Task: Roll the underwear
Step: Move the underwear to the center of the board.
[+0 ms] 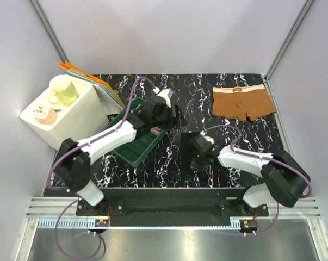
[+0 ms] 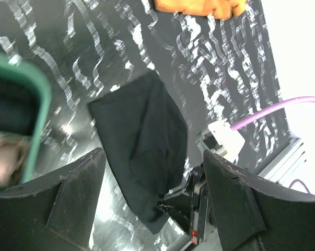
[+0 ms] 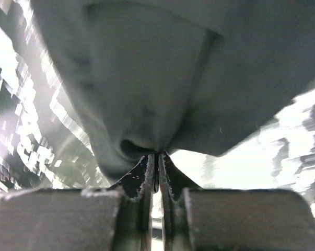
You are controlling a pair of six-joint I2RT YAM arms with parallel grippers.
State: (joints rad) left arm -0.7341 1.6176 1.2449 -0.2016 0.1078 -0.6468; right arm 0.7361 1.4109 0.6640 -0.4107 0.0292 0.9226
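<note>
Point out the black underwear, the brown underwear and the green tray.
black underwear [image 2: 141,141]: left wrist view, middle of the cloth.
brown underwear [image 1: 242,103]: top external view, front panel below the waistband.
green tray [image 1: 139,147]: top external view, bare part of its floor.

Pale grey walls [image 1: 153,32] — black marbled tabletop [image 1: 199,92].

Left tool [image 2: 152,157] raised, fingers wide apart — right tool [image 3: 157,154] low, fingers pinched together
</note>
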